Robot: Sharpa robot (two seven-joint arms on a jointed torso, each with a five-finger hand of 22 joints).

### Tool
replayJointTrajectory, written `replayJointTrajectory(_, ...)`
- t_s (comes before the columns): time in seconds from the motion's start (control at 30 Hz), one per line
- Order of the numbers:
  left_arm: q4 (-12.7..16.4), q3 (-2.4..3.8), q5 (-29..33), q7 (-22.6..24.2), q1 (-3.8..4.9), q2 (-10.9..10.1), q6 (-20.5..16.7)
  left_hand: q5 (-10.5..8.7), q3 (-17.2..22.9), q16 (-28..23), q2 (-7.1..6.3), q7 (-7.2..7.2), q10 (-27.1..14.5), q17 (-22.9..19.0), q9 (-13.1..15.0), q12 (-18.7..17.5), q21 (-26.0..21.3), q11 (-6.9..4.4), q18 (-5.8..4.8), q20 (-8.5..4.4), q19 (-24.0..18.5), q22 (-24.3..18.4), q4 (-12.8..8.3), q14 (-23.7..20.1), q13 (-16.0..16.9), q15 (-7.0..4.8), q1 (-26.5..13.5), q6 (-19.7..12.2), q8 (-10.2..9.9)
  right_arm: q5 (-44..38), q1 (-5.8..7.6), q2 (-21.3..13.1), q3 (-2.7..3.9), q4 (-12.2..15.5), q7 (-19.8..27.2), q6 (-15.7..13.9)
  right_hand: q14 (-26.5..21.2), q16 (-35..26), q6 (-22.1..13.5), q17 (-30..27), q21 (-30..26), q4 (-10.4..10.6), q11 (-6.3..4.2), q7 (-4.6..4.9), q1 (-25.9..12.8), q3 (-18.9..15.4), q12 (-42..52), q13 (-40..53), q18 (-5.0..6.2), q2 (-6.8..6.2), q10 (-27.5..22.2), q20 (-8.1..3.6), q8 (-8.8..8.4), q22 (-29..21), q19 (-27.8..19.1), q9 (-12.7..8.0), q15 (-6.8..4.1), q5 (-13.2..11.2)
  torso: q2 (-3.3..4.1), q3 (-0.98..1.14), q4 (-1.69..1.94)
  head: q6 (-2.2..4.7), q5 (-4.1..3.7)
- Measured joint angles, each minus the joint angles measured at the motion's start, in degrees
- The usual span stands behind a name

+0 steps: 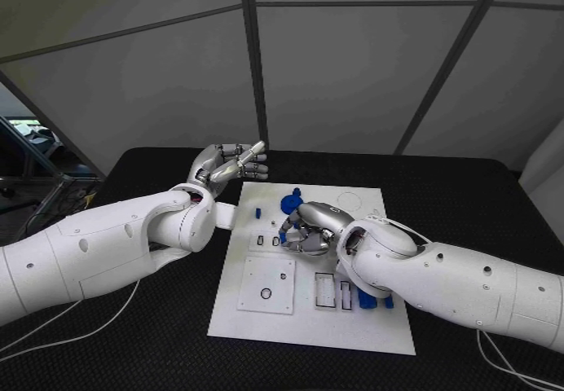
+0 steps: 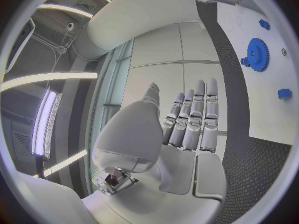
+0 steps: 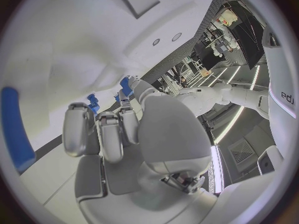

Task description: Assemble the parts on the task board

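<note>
The right hand [image 1: 308, 232] is curled down over the middle of the board [image 1: 308, 326], whether gripping a part I cannot tell. The blue gear [image 1: 289, 199] (light, rigid plastic, likely slippery) sits just beyond it; pinch its rim. The left hand [image 1: 229, 167] hovers off the board's far left corner, fingers [image 2: 193, 119] straight, empty.

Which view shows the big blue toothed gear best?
Left wrist view: the blue toothed gear lies whole and unblocked on the white task board. In the head view, the gear is partly hidden behind the right hand. The right wrist view shows only small blue bits past the fingers and a large blue piece at the left edge, unidentifiable.
</note>
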Motion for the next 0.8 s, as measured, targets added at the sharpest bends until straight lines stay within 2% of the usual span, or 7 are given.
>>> replayJointTrajectory(0.37,0.00,0.00,0.03,-0.10,0.00,-0.03,0.01,0.00,0.00,0.00,0.00,0.00,0.00,0.00,0.00,0.00,0.00,0.00,0.00,0.00,0.00,-0.01,0.00,0.00,0.00,0.00,0.00,0.00,0.00,-0.99,-0.09,0.70,0.03,-0.85,-0.86,1.07,0.00,0.00,-0.05,0.00,0.00,0.00,0.00,-0.11,-0.01,-0.02,0.00,0.00,0.00,-0.01,0.00,0.00,0.11,0.00,0.00,0.01,0.00,-0.13,0.02,-0.02,0.00,0.12,-0.19)
replayJointTrajectory(0.8,0.02,0.00,0.05,-0.20,0.00,-0.10,0.02,0.00,0.00,-0.23,0.00,0.00,0.00,0.08,0.00,0.00,0.00,0.00,0.00,0.00,0.00,0.05,0.00,0.00,0.00,0.00,0.00,0.00,0.00,-1.83,0.01,1.11,0.15,-1.45,-0.93,1.61,0.00,0.00,0.06,-0.01,0.00,0.08,0.00,0.00,-0.26,-0.10,-0.51,0.00,0.00,-0.26,0.00,-0.20,0.19,-0.37,-0.20,0.08,0.00,-0.33,0.02,-0.03,0.00,-0.18,-0.23)
